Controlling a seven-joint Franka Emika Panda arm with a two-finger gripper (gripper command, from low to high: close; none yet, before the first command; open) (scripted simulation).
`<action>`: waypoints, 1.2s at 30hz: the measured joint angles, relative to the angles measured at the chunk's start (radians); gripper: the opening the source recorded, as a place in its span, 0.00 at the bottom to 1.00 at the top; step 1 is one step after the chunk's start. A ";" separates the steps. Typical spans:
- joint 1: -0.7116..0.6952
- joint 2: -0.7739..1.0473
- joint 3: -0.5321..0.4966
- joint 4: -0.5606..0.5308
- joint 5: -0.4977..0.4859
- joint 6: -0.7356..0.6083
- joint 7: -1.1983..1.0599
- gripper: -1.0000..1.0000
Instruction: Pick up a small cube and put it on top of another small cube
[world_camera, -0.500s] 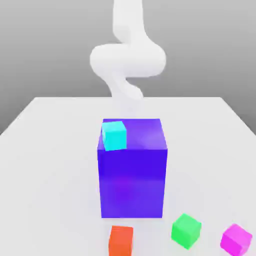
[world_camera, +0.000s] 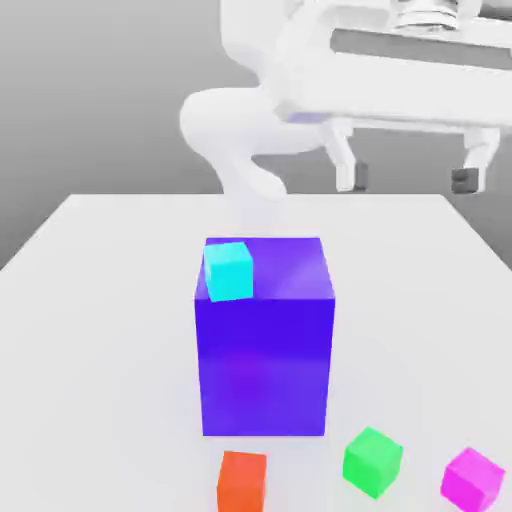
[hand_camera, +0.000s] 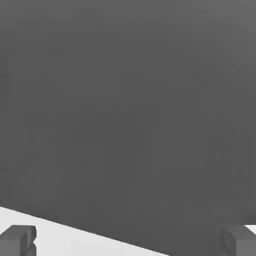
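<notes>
Fingers (world_camera: 410, 178) spread wide, holding nothing; small cube (world_camera: 472, 477) sits far below me on the worktop (world_camera: 100, 330), beside the green cube (world_camera: 372, 461). Descending carelessly, I could knock that neighbour.

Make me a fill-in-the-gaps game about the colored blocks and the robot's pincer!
1. The cyan cube sits on top of the big ____ block.
2. The pincer hangs above the table with its fingers ____.
3. Between the orange-red cube and the magenta-pink cube sits a ____ cube.

Missing words: blue-purple; open; green
</notes>
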 joint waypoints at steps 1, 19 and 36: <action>0.007 0.036 0.008 0.001 -0.008 0.010 0.000 0.50; 0.185 0.685 0.023 0.047 -0.151 0.263 0.021 0.00; 0.037 0.360 0.071 -0.144 -0.027 0.133 -0.200 0.00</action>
